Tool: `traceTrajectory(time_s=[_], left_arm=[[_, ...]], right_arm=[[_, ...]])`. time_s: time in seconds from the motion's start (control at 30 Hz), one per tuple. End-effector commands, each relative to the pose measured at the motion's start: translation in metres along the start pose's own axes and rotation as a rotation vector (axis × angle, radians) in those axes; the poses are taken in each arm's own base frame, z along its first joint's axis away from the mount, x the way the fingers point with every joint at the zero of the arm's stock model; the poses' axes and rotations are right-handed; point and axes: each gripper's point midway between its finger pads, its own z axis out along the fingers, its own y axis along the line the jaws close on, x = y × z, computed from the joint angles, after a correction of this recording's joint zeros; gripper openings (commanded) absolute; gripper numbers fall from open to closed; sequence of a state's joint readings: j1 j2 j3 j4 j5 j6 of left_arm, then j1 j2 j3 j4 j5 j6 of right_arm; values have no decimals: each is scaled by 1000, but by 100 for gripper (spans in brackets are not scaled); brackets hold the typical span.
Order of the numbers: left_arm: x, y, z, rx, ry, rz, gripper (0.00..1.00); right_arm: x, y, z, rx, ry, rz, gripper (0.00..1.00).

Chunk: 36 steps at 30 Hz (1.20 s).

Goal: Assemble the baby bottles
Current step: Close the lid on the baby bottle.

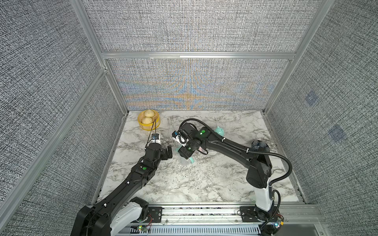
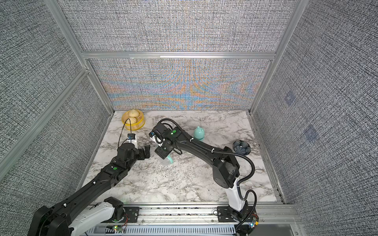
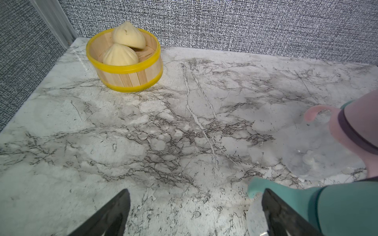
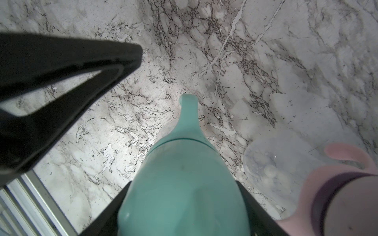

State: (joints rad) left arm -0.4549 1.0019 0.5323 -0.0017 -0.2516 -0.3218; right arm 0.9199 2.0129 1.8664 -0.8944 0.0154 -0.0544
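The right gripper (image 4: 183,183) clasps a mint cap (image 4: 184,161) between its jaws. A pink bottle (image 4: 302,196) stands just beside it on the marble table (image 4: 255,61).

A white marble-patterned surface (image 1: 184,183) with grey and black veining forms the floor of a booth. Grey woven fabric panels close it in on three sides: a back wall (image 1: 194,26), a wall on the robot's left (image 1: 41,81) and one on its right (image 1: 347,61). Aluminium posts (image 1: 114,85) frame the corners, and a horizontal aluminium bar (image 1: 196,55) crosses the back wall. Below it the fabric shows orange and blue moiré bands in both top views. Two darker square patches (image 1: 311,98) mark the right wall. An aluminium rail (image 1: 204,212) runs along the near edge. The light is even, with a soft sheen on the surface
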Motion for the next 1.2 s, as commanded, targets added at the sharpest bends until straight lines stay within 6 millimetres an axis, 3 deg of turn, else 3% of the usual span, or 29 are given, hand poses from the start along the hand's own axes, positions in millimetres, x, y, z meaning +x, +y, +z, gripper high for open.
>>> traceTrajectory(time_s=[0.0, 0.6, 0.97, 1.17], left_arm=[[-3, -2, 0, 8, -5, -2, 100], [-6, -1, -2, 6, -10, -4, 100], [-17, -5, -4, 10, -20, -19, 100], [-45, -2, -11, -31, -61, -11, 100]], right_arm=[[17, -4, -2, 15, 77, 1, 72], [-8, 2, -11, -37, -8, -7, 77], [-28, -1, -46, -28, -133, -13, 84], [-30, -20, -75, 59, -217, 16, 90]])
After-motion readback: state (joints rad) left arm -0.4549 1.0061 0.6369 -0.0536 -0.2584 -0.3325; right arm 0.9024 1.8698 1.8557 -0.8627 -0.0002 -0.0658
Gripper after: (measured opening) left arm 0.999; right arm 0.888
